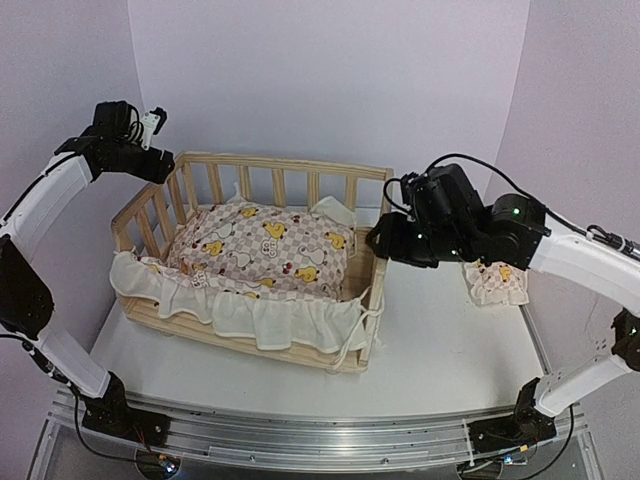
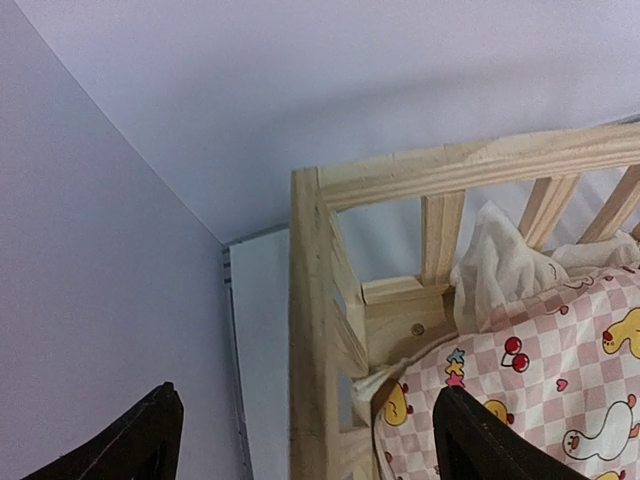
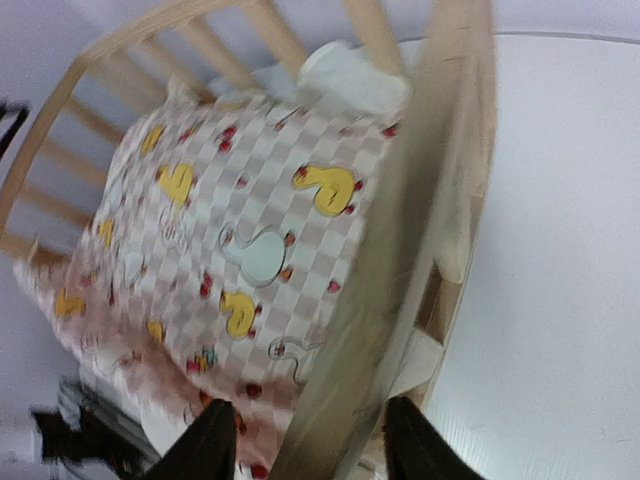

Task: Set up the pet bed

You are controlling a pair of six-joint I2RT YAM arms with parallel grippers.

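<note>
We see the light-wood, slatted pet bed [image 1: 275, 175] mid-left on the table [image 1: 450, 350] w/ the duck cushion [image 1: 265, 245] inside, left gripper [image 2: 305, 392] jaws wide at its back-left corner, right gripper [image 3: 308, 403] jaws astride the right rail, grip unclear.

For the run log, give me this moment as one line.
left gripper: open, at pet bed far-left corner | right gripper: straddling right rail, grip unclear | cushion: in bed

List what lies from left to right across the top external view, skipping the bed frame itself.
From the left: left hand → duck-print cushion → right hand → small matching pillow.
</note>
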